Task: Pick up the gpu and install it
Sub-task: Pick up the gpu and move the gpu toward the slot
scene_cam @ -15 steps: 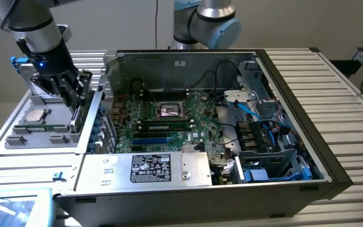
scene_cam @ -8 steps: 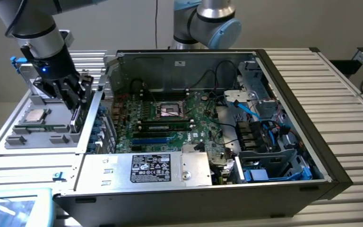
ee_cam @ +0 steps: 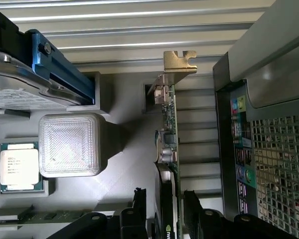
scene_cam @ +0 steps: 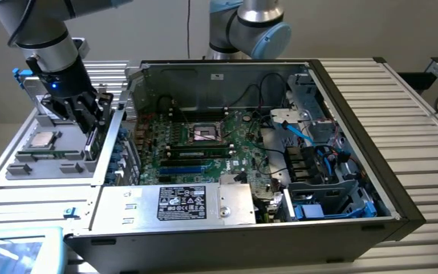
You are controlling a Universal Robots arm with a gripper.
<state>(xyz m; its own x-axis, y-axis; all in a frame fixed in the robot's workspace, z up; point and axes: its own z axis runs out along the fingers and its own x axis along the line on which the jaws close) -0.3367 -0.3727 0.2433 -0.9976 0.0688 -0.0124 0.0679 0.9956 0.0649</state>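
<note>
The pincer [ee_cam: 165, 199] straddles the flat black rectangular gpu card [ee_cam: 168, 124], which stands on edge at nine o'clock of the open black metal computer case [scene_cam: 203, 85]. It is partly open.

Your gpu [ee_cam: 167, 144] shows a green laminate board edge studded with small shiny metal parts, a glossy black plastic shroud, and a bare bright metal end bracket (yellowish where the light catches it). The tool [ee_cam: 164, 194] looks matt black. You see the tray [ee_cam: 124, 169] as matt grey plastic, and the pale block [ee_cam: 70, 144] on it as translucent plastic with a fine ribbed texture. The processor [ee_cam: 19, 167] has a dull, smooth metal lid. The desk [scene_cam: 409, 108] is ribbed satin metal. The computer case [scene_cam: 203, 85] is bare grey sheet metal inside and matt black outside, and the silver box [scene_cam: 227, 208] is smooth metal under a black printed label.
</note>
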